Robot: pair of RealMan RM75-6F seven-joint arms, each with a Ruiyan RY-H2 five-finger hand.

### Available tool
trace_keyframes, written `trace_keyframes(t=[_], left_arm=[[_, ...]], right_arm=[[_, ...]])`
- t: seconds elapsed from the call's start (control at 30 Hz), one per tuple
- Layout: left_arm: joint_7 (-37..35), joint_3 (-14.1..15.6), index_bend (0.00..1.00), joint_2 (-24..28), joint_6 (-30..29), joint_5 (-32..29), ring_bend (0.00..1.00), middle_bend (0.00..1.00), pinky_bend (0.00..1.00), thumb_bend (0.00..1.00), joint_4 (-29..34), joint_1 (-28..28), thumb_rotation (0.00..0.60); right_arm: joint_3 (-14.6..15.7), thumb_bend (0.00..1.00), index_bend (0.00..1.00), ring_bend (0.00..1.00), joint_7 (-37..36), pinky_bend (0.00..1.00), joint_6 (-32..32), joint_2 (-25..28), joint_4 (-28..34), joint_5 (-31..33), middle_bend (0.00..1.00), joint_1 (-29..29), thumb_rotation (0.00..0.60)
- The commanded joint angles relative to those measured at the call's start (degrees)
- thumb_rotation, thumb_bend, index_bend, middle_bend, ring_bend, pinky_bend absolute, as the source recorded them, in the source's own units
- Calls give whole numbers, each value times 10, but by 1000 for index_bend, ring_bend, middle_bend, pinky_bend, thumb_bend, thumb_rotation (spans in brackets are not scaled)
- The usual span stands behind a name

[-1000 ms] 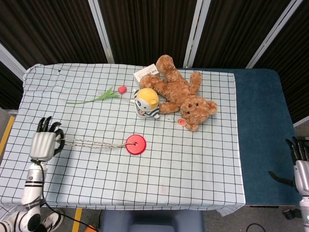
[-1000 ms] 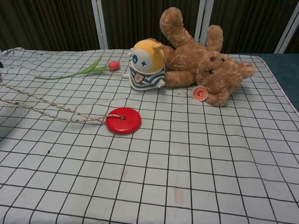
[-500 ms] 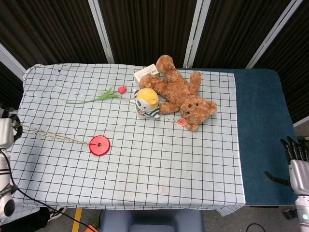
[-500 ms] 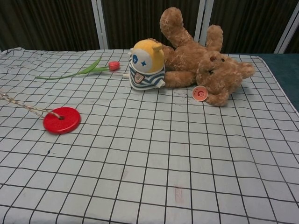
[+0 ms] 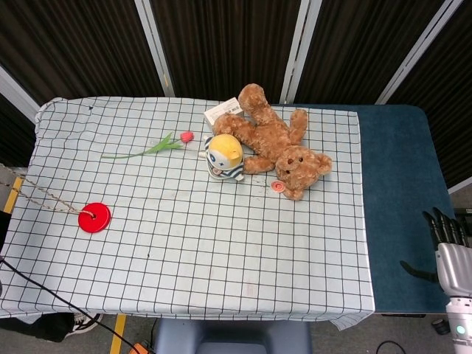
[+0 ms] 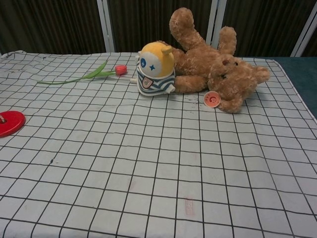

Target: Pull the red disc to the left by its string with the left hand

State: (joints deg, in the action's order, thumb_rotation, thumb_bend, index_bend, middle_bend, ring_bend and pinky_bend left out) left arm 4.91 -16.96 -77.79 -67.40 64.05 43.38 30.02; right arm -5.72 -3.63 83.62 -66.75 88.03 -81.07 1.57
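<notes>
The red disc (image 5: 95,217) lies flat on the checked cloth near the table's left edge; the chest view shows the red disc (image 6: 10,123) cut off by its left border. A twisted string (image 5: 48,200) runs taut from the disc's centre up and left, off the table edge and out of the picture. My left hand appears in neither view. My right hand (image 5: 448,247) hangs over the table's right edge near the front corner, fingers apart and holding nothing.
A brown teddy bear (image 5: 276,144) lies at the back centre, with a yellow-headed doll (image 5: 223,156) against it and a tulip (image 5: 151,147) to their left. The checked cloth (image 5: 221,243) covers most of the table; a dark blue strip (image 5: 402,199) is on the right.
The red disc has slid far left across the cloth, from the middle to near the left edge. My left hand has moved out past the left border with the string.
</notes>
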Motion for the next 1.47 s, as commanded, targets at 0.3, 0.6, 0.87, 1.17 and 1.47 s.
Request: trace_keyframes(t=[0.3, 0.6, 0.87, 1.17, 1.47], left_arm=[[-37, 73, 522, 42, -33, 112, 32, 187, 53, 456, 234, -24, 600], [-93, 112, 0, 98, 128, 107, 0, 0, 0, 271, 324, 9, 600], [-128, 98, 0, 162, 139, 95, 0, 0, 0, 256, 376, 8, 600], [-45, 134, 0, 175, -54, 118, 0, 0, 0, 277, 450, -113, 600], [-18, 173, 0, 98, -176, 162, 0, 0, 0, 288, 390, -203, 600]], right_arm=[[4, 29, 0, 0, -9, 0, -1, -4, -7, -3, 0, 0, 600], [3, 29, 0, 0, -12, 0, -7, -7, -11, 4, 0, 2, 600], [-2, 29, 0, 0, -17, 0, -1, -3, -9, 4, 0, 3, 600], [3, 29, 0, 0, -33, 0, 2, -3, -16, -1, 0, -1, 600], [15, 29, 0, 0, -30, 0, 11, -13, -24, -20, 0, -5, 600]])
